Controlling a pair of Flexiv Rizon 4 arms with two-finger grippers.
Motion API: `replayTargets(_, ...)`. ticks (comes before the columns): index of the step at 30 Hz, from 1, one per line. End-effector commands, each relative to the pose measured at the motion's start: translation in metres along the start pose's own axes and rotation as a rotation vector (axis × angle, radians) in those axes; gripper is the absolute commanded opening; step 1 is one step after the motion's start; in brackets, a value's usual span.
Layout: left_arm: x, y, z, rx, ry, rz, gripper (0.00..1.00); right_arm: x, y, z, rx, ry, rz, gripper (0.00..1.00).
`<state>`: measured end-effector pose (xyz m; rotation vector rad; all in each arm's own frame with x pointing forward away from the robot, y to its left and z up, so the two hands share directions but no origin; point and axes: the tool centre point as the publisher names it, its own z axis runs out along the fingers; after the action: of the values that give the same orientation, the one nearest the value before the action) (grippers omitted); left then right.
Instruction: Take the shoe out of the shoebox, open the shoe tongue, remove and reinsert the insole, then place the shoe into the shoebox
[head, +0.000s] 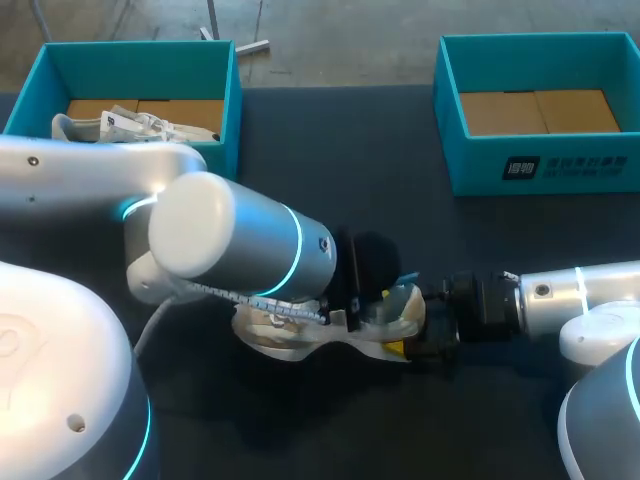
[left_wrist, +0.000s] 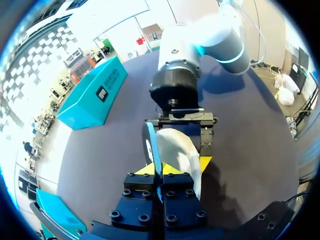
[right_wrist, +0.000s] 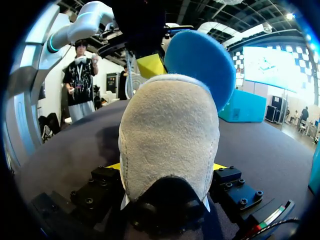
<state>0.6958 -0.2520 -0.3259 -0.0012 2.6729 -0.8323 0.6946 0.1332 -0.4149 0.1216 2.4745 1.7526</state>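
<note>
Shoe clamped at the heel, insole pinched above it

Shoe (head: 290, 345) lies near the middle of the table, and the left arm hides much of it in the head view. It is pale, with a cream, suede-like upper at the heel, a white sole and white laces. The right gripper (right_wrist: 167, 167) is clamped on the heel, one yellow tip pressed to each side. A blue insole (right_wrist: 200, 60) stands up out of the shoe's opening, its rounded end showing. The left gripper (left_wrist: 159, 170) is closed on the insole, which is seen edge-on between its two yellow tips. The two grippers face each other with the shoe between them. At the table's far left corner, the teal left shoebox (head: 232, 90) holds a second pale shoe (head: 140, 125). The matching right shoebox (head: 540, 165), at the far right corner, shows its brown cardboard floor.
</note>
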Motion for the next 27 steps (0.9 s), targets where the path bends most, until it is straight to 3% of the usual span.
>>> replayTargets(1,0.003,-0.007,-0.003,0.000,-0.014,0.003,0.00,0.001,0.001,0.002,0.006,0.000,0.000,0.00)
replayTargets(6,0.008,-0.013,0.000,0.005,-0.017,0.027,0.00,0.001,0.001,0.002,0.006,0.000,0.000,0.00)
replayTargets(8,0.009,-0.013,0.003,0.001,-0.016,0.032,0.15,0.001,0.001,0.002,0.006,0.000,0.000,0.00)
replayTargets(11,0.009,-0.011,0.006,-0.001,-0.008,0.035,0.22,0.001,0.001,0.002,0.006,0.000,0.000,0.00)
replayTargets(27,0.008,0.014,0.015,-0.010,0.024,0.017,0.29,0.001,0.001,0.002,0.006,0.000,0.000,0.00)
